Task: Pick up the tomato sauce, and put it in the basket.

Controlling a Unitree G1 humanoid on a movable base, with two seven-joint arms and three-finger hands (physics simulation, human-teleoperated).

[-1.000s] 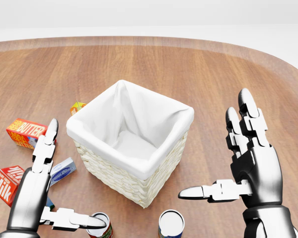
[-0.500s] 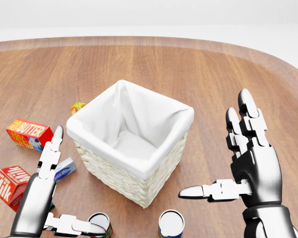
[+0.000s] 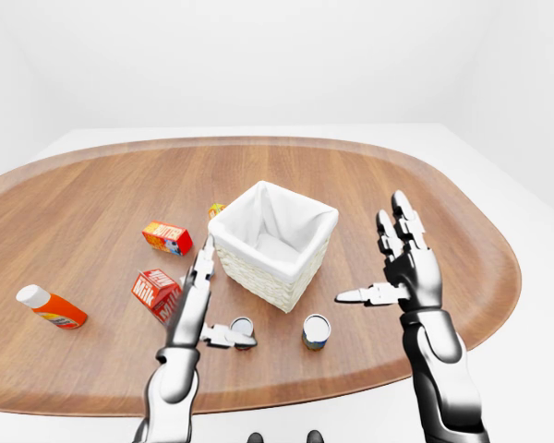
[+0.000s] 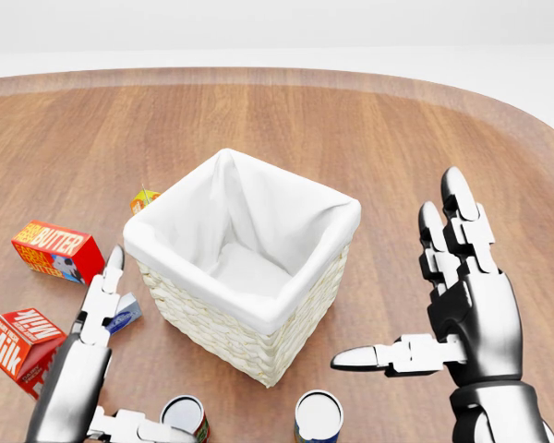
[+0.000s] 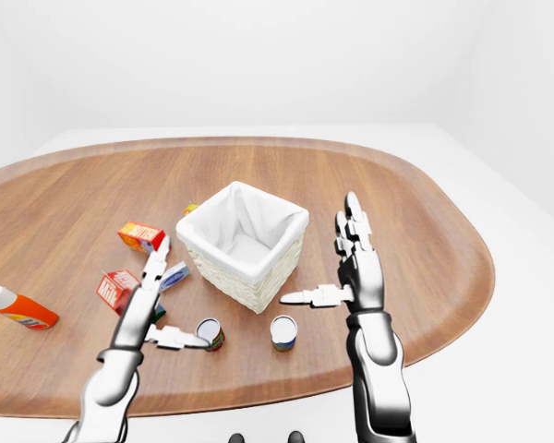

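Note:
The tomato sauce (image 4: 186, 417) is a small can with a red label, standing upright at the bottom edge of the head view, below the basket's left corner. The basket (image 4: 240, 337) is square white wicker with a white cloth lining, and nothing shows inside it. My left hand (image 4: 140, 369) is open to the left of the can. Its thumb (image 4: 134, 426) reaches toward the can's side and its fingers (image 4: 102, 305) point up past the basket. Over bare wood to the right of the basket, my right hand (image 4: 397, 277) is held open with nothing in it.
A blue-labelled can (image 4: 319, 417) stands right of the red one. Left of the basket lie a butter box (image 4: 55, 249), a milk carton (image 4: 18, 341), a small blue-and-white box (image 4: 122, 314) and a small orange carton (image 4: 145, 198). An orange bottle (image 3: 51, 307) lies far left.
My left hand has sunk toward the bottom of the head view, its thumb now lower beside the red can. The right hand and the objects have not moved.

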